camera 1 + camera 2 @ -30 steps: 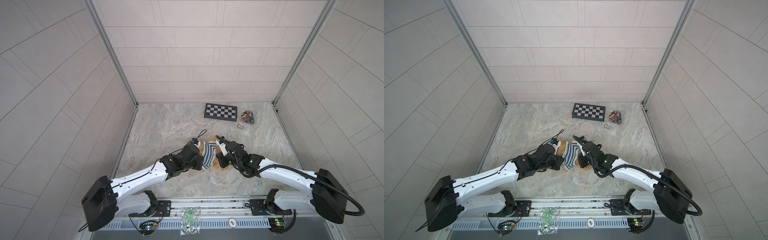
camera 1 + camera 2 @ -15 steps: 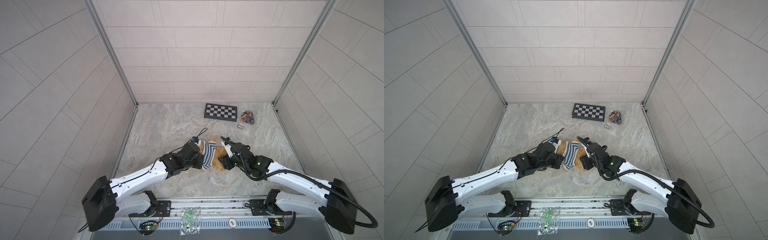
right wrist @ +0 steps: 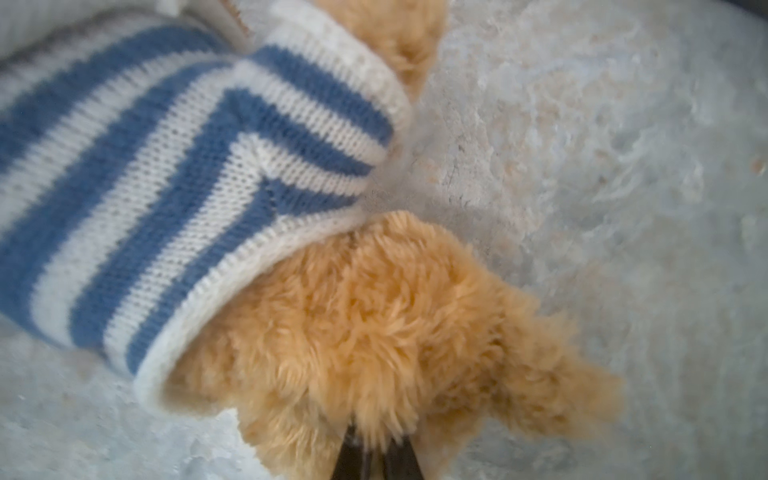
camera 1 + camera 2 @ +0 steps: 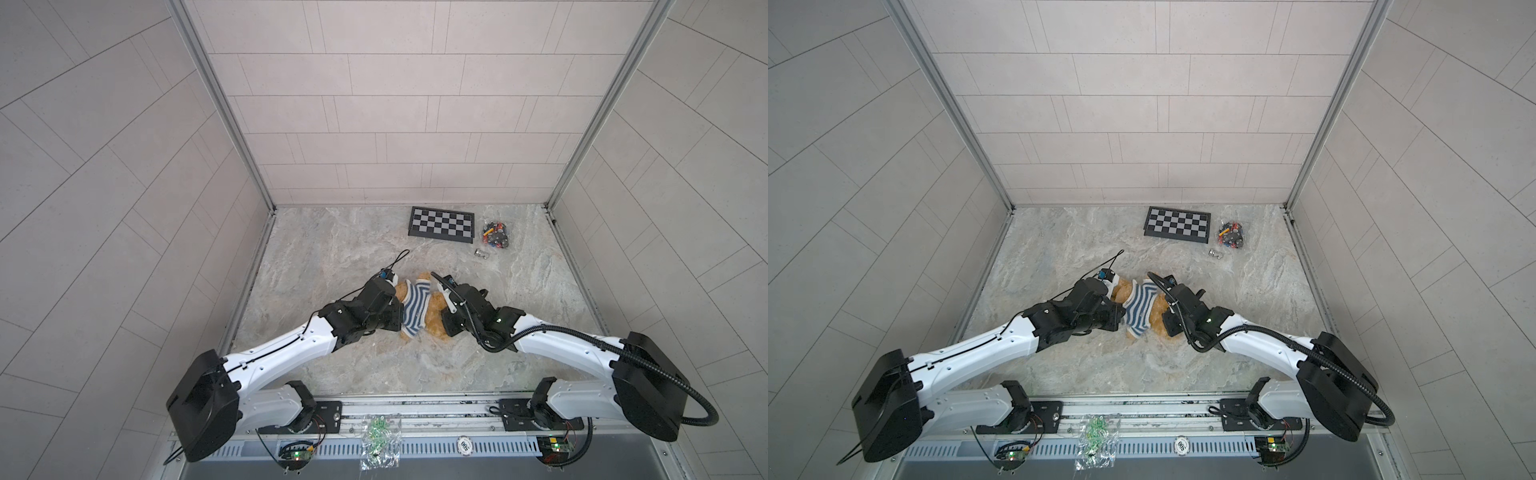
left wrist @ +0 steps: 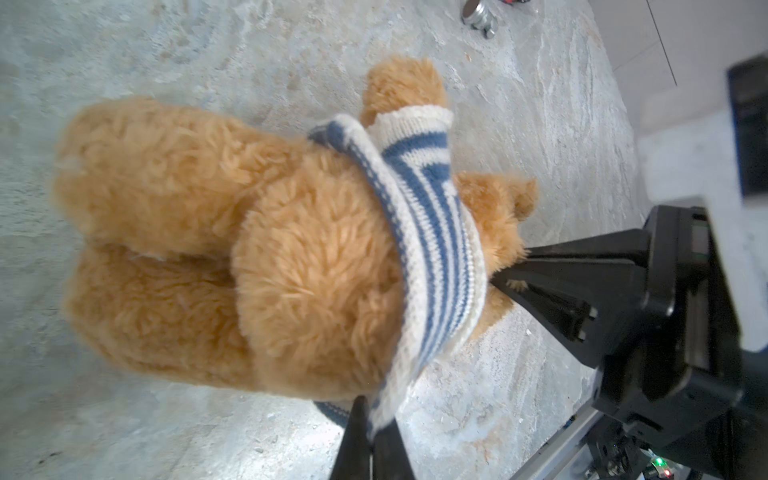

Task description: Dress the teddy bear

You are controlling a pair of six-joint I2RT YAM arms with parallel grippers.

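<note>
The teddy bear [image 4: 435,321] lies just below the middle of both top views on the marbled table [image 4: 332,249], between the two arms reaching in from the lower corners. Its blue-and-white striped sweater [image 4: 415,306] is only part way on. In the left wrist view the knit is a bunched band round the upper body at centre right, with one paw poking from a sleeve [image 5: 415,124] near the top, while belly and both legs at the left are bare. The left gripper [image 5: 372,428], at the bottom edge of that view, is clamped tight on the sweater's lower hem, and the knit runs taut from the bear to its tips. That hold looks meant for dragging the hem down over the belly. The right gripper [image 3: 374,451], at the bottom of the right wrist view, is likewise pinched closed, on a tuft of the bear's fur beyond the sweater's edge. At the right of the left wrist view its black fingers [image 5: 573,266] meet the plush at the end away from the legs. I judge it anchors the toy so a pull on the hem stretches the sweater instead of sliding the bear across the smooth top. A checkerboard [image 4: 441,224], a bag of small coloured parts [image 4: 494,235] and a small metal piece [image 4: 481,252] sit well apart at the table's upper right.
</note>
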